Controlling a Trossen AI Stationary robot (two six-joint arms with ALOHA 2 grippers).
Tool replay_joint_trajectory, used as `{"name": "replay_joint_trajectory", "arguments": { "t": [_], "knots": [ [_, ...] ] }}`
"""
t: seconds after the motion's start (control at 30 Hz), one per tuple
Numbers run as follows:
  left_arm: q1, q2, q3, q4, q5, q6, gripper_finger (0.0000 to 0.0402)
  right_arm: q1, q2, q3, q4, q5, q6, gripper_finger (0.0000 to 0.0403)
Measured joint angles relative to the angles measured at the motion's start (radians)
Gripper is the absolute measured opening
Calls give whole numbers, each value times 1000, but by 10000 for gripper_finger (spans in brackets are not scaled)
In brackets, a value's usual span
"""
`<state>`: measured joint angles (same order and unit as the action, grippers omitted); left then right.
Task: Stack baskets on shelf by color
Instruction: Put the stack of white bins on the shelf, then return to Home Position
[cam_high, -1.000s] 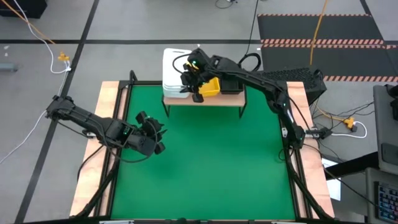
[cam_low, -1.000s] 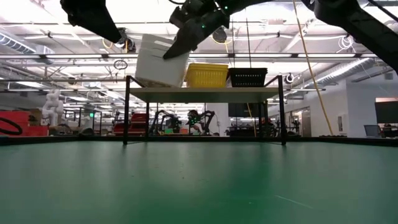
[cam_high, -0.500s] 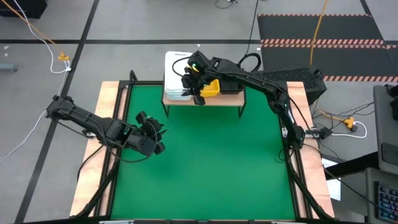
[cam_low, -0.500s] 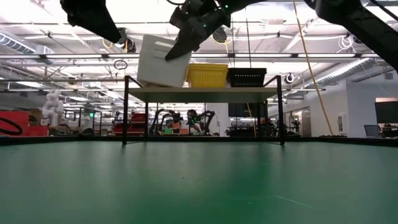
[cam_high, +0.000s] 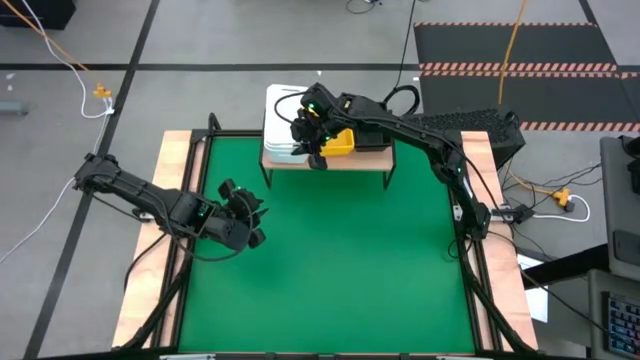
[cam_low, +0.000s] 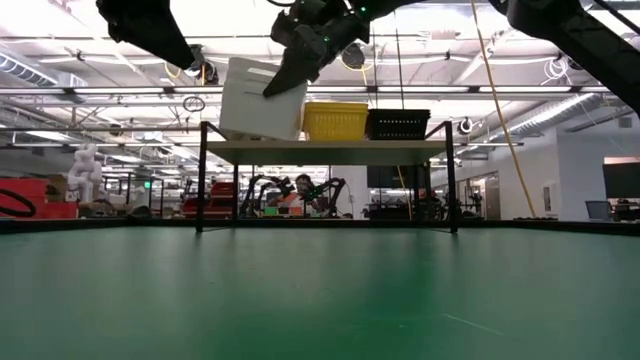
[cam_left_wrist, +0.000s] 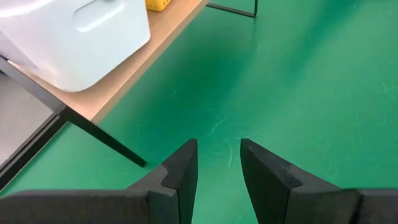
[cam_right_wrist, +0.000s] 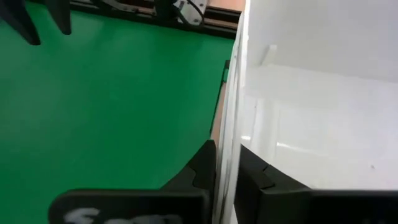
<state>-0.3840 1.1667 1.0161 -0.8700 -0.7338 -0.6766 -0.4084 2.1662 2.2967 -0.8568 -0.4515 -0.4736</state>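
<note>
Lower left of the high view, the left hand (cam_high: 243, 216) hovers over the green worktop (cam_high: 340, 260), fingers apart, empty. At top centre, the right hand (cam_high: 308, 140) pinches the white basket's (cam_high: 280, 120) wall on the shelf (cam_high: 350, 156). Only the low view shows that basket (cam_low: 262, 100) tilted beside the yellow (cam_low: 334, 120) and black (cam_low: 398, 123) ones.

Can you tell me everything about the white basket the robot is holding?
The white basket is a smooth, solid-looking plastic box with an open top and a moulded handle dent in its side. It sits tilted at one end of the wooden shelf, beside the yellow basket. The right gripper is shut on its thin wall, one finger inside and one outside. From above it seems to rest on another white basket.
</note>
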Motion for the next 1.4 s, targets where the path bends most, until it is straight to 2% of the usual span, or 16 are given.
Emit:
{"name": "replay_joint_trajectory", "arguments": {
  "t": [0.13,0.4,0.77,0.87,1.17,1.23,1.4],
  "knots": [
    [0,0,0,0,0,-3,124,5,-3,0,-1,38,34,29],
    [0,0,0,-1,-2,-2,124,9,-32,-2,-24,29,43,24],
    [0,0,0,1,-5,-15,124,11,-32,-38,13,36,56,40],
    [0,0,0,1,-5,-16,124,12,-36,-61,20,77,67,64],
    [0,0,0,4,-14,-14,124,12,-90,-67,80,87,73,188],
    [0,0,0,4,-50,-11,124,16,-141,-67,104,87,73,197],
    [3,-10,0,10,-235,26,124,44,-361,-83,87,84,67,191]
  ]
}}
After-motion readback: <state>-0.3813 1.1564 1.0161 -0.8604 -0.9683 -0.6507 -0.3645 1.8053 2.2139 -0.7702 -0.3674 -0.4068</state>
